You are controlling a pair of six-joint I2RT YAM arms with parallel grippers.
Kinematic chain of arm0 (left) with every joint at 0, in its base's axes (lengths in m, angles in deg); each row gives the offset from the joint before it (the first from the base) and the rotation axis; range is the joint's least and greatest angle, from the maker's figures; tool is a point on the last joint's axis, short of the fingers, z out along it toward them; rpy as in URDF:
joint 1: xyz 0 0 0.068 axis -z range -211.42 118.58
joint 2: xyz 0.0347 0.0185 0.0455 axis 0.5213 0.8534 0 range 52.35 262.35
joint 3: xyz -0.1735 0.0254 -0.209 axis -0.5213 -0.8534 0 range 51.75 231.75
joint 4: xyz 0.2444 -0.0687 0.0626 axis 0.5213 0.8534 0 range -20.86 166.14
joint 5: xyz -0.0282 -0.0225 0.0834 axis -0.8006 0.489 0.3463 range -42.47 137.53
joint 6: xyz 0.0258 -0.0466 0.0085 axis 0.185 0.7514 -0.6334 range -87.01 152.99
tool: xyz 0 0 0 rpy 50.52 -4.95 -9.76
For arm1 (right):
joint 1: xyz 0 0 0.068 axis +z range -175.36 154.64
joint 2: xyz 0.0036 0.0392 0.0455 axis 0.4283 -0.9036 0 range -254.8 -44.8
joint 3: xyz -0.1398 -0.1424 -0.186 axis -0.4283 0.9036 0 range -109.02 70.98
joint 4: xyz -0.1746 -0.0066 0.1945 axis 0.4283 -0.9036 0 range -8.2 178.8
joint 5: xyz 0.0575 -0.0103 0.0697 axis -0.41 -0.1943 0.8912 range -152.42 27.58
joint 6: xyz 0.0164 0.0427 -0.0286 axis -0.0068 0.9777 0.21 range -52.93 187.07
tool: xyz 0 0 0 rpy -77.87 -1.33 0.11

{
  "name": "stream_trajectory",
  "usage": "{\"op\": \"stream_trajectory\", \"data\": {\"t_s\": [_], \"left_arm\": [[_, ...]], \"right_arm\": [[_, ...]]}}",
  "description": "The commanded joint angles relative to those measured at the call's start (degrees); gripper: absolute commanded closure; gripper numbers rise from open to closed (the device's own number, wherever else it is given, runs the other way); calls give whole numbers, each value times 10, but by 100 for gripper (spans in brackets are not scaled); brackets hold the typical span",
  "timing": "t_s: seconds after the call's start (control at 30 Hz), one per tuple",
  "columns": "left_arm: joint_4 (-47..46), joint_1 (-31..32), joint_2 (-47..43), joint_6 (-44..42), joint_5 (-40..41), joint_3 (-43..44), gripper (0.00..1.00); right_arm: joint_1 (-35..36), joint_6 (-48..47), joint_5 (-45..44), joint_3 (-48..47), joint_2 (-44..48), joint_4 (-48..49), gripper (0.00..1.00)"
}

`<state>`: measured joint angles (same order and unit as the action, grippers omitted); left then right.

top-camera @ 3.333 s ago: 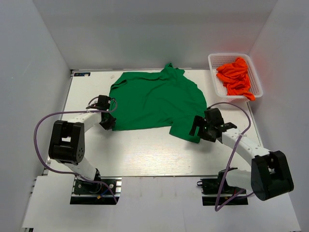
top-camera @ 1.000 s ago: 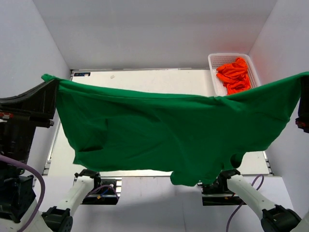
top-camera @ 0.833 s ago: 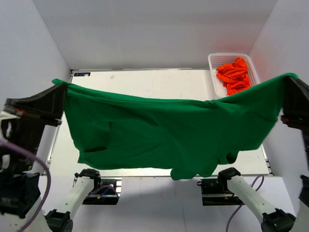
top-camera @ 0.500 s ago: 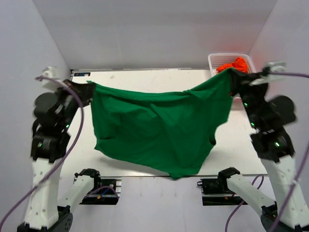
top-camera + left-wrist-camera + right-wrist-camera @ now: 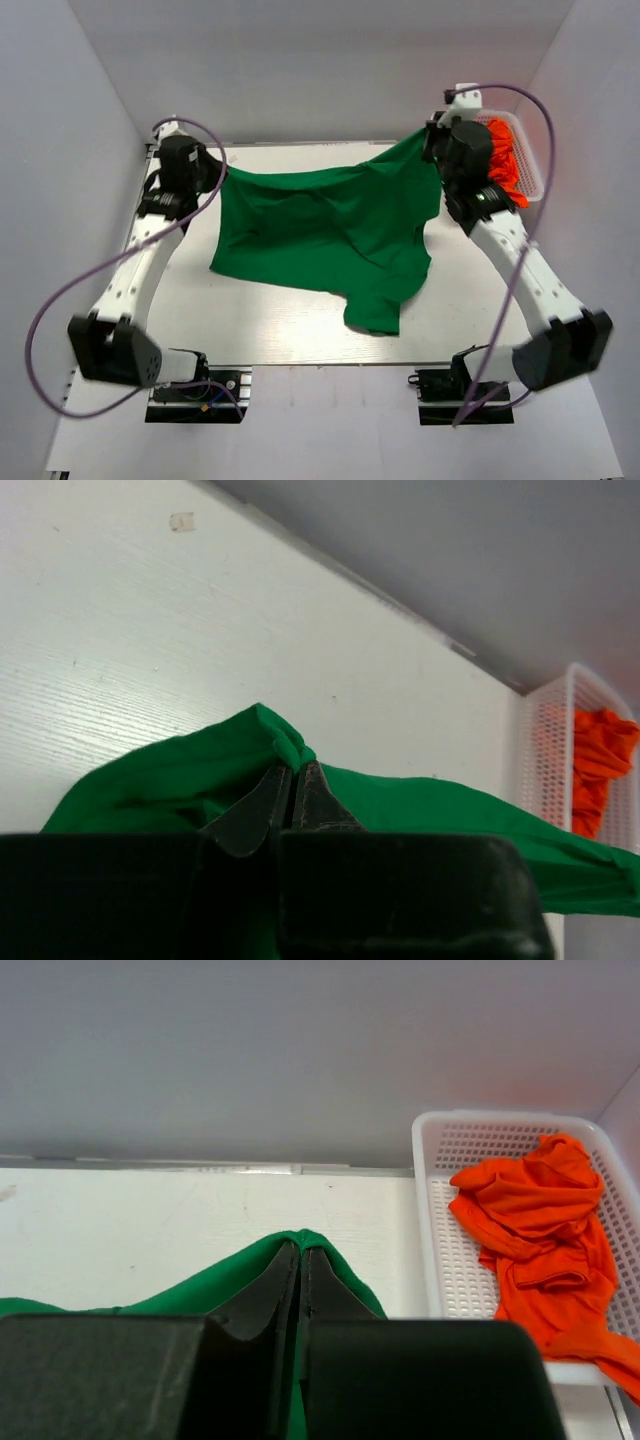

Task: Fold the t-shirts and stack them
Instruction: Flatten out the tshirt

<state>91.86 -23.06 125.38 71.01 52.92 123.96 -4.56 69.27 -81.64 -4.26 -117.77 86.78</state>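
Note:
A green t-shirt [image 5: 325, 230] hangs stretched between both arms above the far half of the table, its lower part draped onto the tabletop [image 5: 250, 320]. My left gripper [image 5: 213, 172] is shut on the shirt's left top corner [image 5: 285, 742]. My right gripper [image 5: 428, 142] is shut on the right top corner [image 5: 305, 1240]. Both hold their corners near the table's back edge. Orange t-shirts [image 5: 500, 165] lie crumpled in the white basket [image 5: 432, 1210] at the back right, showing also as an orange t-shirt heap [image 5: 545, 1230] in the right wrist view.
White walls [image 5: 320, 70] close in the table at the back and both sides. The basket [image 5: 532, 150] stands against the right wall, just beyond my right arm. The left arm's purple cable [image 5: 60, 300] loops out on the near left.
Both arms have swung from high near the camera down to the table's back edge, carrying the green shirt with them. Its lower hem now rests on the table.

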Motion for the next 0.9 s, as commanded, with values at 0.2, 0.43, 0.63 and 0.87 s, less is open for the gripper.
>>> {"op": "stream_trajectory", "data": {"t_s": [0.2,0.43,0.63,0.87], "left_arm": [[-70,-8,298,10,12,190,100],[-74,-33,561,10,17,449,100],[-80,-60,723,15,-101,652,0],[-79,-65,576,-28,-118,487,0]], "right_arm": [[-24,-19,-50,-176,-246,76,100],[-52,-45,-32,-357,-508,165,100],[-57,-73,40,-659,-737,150,10],[-43,-45,160,-372,-499,133,10]]}}
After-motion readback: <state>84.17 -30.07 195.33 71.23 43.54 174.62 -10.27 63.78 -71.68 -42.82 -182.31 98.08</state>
